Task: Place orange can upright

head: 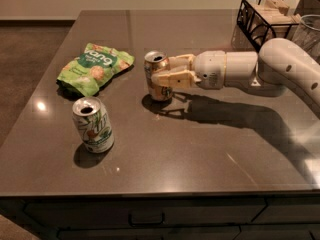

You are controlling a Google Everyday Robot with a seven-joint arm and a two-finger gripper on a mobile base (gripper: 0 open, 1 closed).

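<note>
The orange can (157,76) stands upright on the dark table (200,154), just right of the green snack bag. Its silver top faces up. My gripper (167,75) reaches in from the right at can height, and its tan fingers (172,79) sit around the can's right side, touching it. The white arm runs off to the right edge of the camera view.
A white and green can (93,124) stands upright at the front left. A green snack bag (94,67) lies at the left. A black wire basket (265,18) with items and a clear container (306,30) stand at the back right corner.
</note>
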